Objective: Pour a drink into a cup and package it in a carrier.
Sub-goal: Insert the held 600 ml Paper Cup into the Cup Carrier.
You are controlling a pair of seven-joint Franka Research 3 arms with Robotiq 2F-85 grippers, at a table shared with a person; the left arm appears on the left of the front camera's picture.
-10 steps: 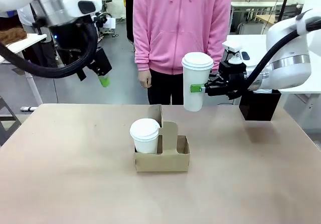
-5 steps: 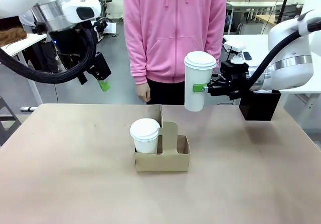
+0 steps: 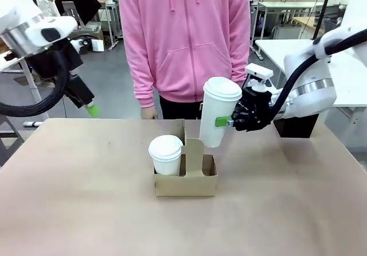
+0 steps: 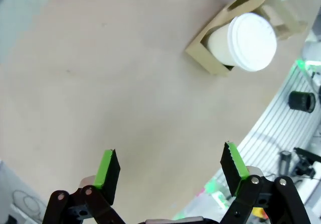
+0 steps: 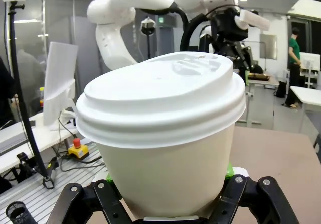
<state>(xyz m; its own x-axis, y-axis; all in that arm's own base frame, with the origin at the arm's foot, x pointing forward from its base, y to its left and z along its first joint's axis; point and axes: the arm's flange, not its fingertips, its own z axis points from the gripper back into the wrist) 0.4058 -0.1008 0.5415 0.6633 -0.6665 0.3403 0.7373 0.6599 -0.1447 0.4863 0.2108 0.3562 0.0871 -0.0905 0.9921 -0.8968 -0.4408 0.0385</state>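
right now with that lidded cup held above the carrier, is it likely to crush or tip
The cup is thin paper, so it may dent where the right gripper squeezes its side. It already leans, and if full it is probably top-heavy. The lid looks seated, so spills seem unlikely.

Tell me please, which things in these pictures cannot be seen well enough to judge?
- Contents of the held cup and the seated cup: front view, white lids cover them.
- Right gripper pads: right wrist view, the held cup's body hides the contact.
- Empty slot of the carrier: front view, its handle panel and front wall hide the inside.
- Carrier's far side: left wrist view, cut off by the top edge.
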